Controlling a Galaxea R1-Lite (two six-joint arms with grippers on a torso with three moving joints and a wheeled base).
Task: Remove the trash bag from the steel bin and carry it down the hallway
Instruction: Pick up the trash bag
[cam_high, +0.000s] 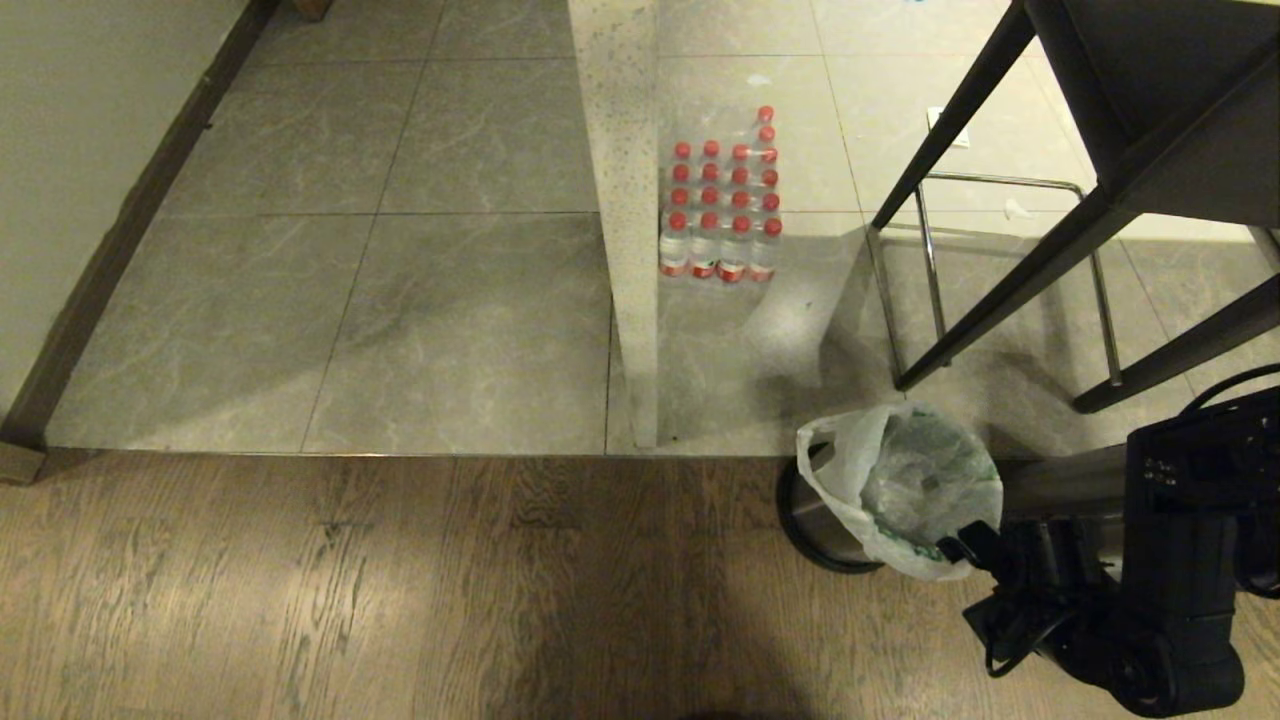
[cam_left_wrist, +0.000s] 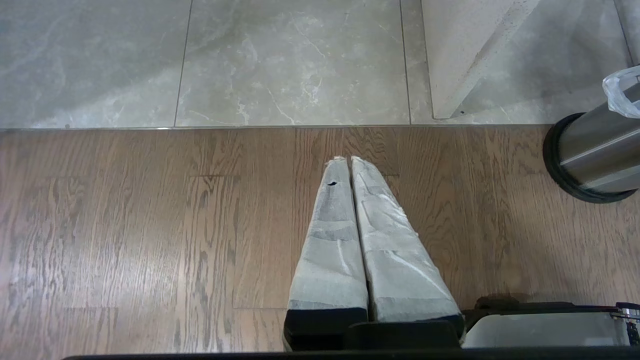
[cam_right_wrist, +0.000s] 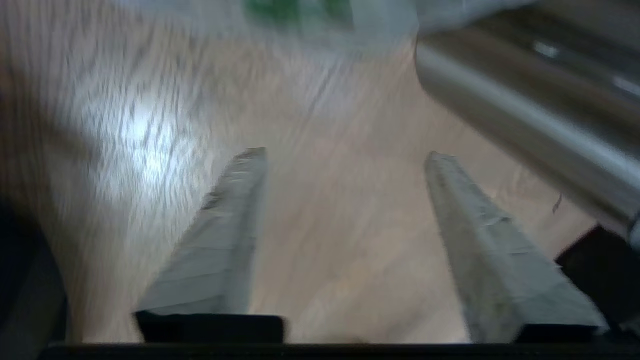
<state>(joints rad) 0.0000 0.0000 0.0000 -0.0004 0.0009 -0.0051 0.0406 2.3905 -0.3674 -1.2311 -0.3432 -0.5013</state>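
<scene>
Thin see-through whitish plastic trash bag with a small green print sits in the small round brushed-steel bin, still lining it, its mouth gaping and its edge draped over the bin's near side. One loop handle stands up at the far left of the rim. The bin's black base ring rests on the brown wood-plank floor, just short of the seam where the grey marbled floor tiles begin.

Right tool is low beside the bin, at the bag's near edge; its two grey padded fingers stand well apart with only floor between them, nothing in their hold. The wrist view is blurred, with the bag's green print and the steel wall just ahead of the tips.

Left tool hangs over bare wood floor, well to the left of the bin, its fingers pressed together on nothing.

Beyond the bin: a pale speckled stone pillar, a shrink-wrapped pack of red-capped water bottles on the tiles behind it, and dark slanted furniture legs with a chrome frame.
</scene>
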